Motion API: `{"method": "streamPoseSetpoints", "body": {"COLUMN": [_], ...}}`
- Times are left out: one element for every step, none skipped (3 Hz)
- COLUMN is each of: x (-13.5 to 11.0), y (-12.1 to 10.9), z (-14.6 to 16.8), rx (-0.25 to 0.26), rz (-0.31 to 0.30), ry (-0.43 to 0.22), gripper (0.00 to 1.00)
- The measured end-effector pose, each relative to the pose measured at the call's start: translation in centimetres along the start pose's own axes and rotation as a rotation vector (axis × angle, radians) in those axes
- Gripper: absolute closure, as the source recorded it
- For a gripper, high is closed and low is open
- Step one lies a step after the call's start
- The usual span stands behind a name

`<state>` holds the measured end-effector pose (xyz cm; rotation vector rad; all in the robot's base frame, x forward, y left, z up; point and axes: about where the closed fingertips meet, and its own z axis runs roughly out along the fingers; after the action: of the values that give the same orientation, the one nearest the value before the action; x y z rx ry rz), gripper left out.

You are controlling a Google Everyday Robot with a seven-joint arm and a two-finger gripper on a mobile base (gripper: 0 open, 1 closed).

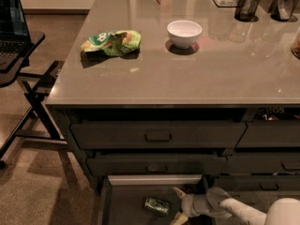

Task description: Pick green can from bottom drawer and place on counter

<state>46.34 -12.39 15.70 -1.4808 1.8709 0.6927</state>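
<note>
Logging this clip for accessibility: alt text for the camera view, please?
The robot's open claw reaches into the open bottom drawer, just beside a green can lying on its side. Above, the counter holds a green chip bag and white bowl.

Bowl [184, 33], chip bag [111, 42] (crumpled)

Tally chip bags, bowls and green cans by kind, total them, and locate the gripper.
Chip bag: 1, on the counter
White bowl: 1, on the counter
Green can: 1, in the bottom drawer
Total: 3
Gripper: open, right of the Green can
</note>
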Motion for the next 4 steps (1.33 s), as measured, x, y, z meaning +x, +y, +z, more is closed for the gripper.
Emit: {"method": "streamPoseSetpoints", "body": {"x": [0.0,-1.2,-2.2,-2.2], "y": [0.1,0.2,0.8,0.8], "z": [0.0,1.5,3.5,3.5], "rx": [-0.004,-0.035,-0.075,-0.076], "rz": [-0.003,-0.022,-0.027,-0.028], "ry": [-0.002,-0.011,-0.028,-0.029], "gripper": [0.0,0.0,0.0,0.0]}}
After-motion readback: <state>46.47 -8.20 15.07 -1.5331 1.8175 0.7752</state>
